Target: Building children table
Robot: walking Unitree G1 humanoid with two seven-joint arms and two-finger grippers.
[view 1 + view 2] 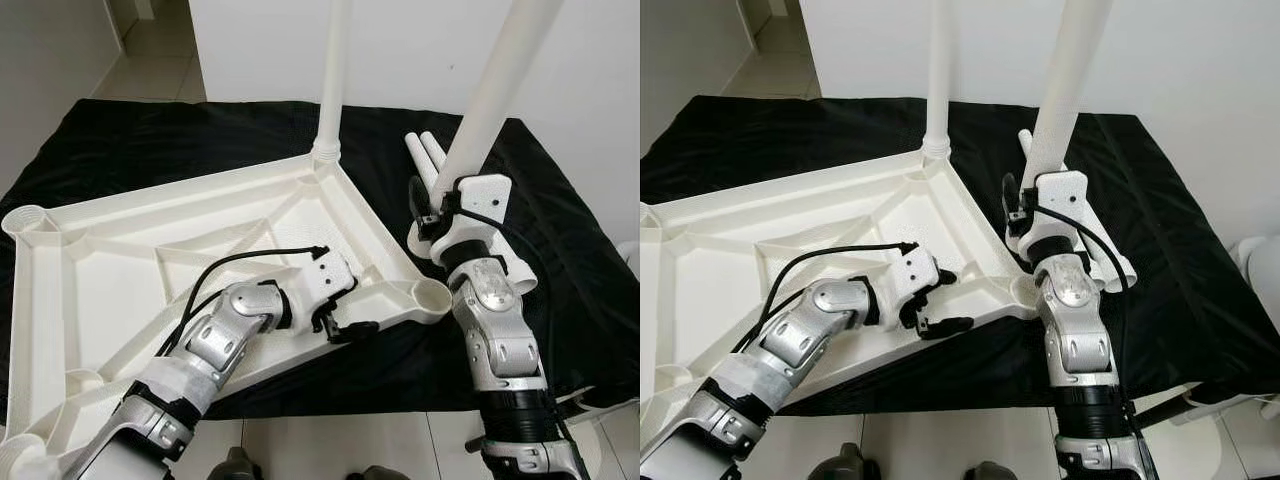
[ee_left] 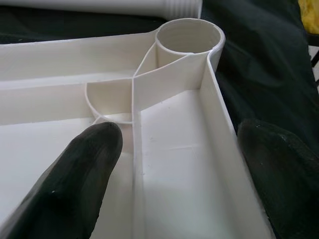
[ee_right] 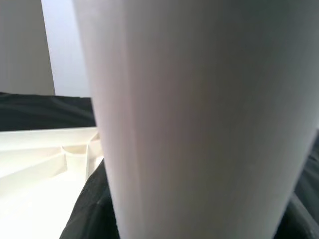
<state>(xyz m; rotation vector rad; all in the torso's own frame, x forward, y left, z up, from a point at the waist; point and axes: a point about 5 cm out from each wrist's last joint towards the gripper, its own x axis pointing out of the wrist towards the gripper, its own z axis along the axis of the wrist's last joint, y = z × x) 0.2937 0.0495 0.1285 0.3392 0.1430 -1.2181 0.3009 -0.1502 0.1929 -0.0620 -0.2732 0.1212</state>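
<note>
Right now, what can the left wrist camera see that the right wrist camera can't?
Left wrist view alone: the empty round corner socket, the left gripper with its black fingers straddling the tabletop's outer wall, and a spare leg lying on the cloth.

Right wrist view alone: the white table leg that the right gripper holds, seen very close, and a pale wall behind it.

Both: the upturned white tabletop with its ribs, and the black cloth.

Both head eyes look down from above on the upturned white tabletop point(image 1: 200, 250), sharing its near-right corner socket point(image 2: 189, 35) with the close left wrist camera.
</note>
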